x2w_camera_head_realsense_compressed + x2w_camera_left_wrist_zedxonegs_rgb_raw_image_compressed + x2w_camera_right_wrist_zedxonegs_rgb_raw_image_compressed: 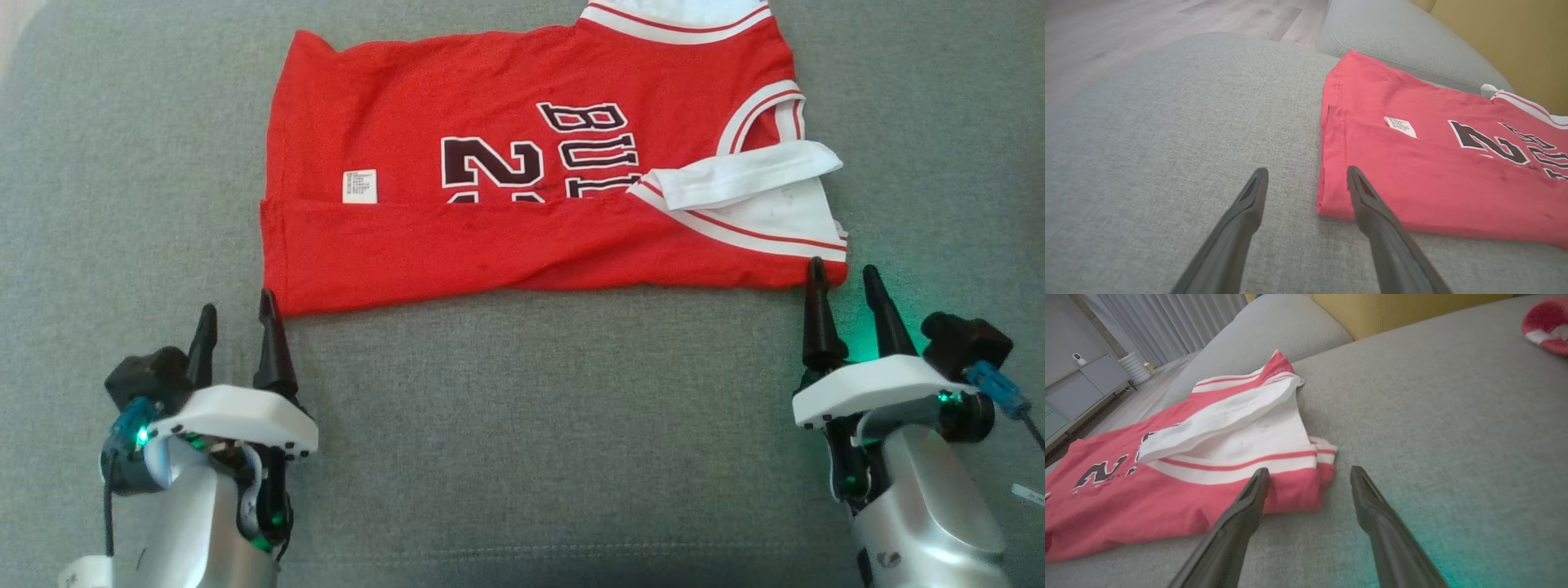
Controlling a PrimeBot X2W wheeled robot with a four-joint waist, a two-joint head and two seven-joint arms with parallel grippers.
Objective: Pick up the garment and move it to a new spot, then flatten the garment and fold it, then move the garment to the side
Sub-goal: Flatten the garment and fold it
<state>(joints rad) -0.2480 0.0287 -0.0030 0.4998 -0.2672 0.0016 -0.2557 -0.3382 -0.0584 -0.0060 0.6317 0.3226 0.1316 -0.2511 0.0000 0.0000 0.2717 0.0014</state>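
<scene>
Silver forearms fill the bottom corners of the head view, each ending in a pair of dark fingers that point away from the robot. The left gripper (237, 302) stands with its jaws moderately apart and nothing between them. Its own wrist view (1306, 169) shows one finger over bare cushion and the other crossing the near hem corner of the cloth; whether it touches, I cannot tell. The right gripper (842, 266) is likewise parted and empty. In its wrist view (1309, 468) one finger lies over the near shoulder corner and the other over the cushion beside it.

Between and beyond them lies the red sleeveless basketball jersey with white trim and dark lettering (490, 122), spread on the grey woven sofa cushion (531, 408). It looks placed and flattened, and one lengthwise fold seems made: the near long side lies turned over the chest, hiding the lower part of the number. A white armhole panel (743, 184) sticks up loosely near the shoulder end. Further folds and the move to the side appear to remain.

Its long axis runs across the head view, with the hem toward the robot's left and the neck and shoulders toward its right. A small white care label (360, 186) sits near the hem.
</scene>
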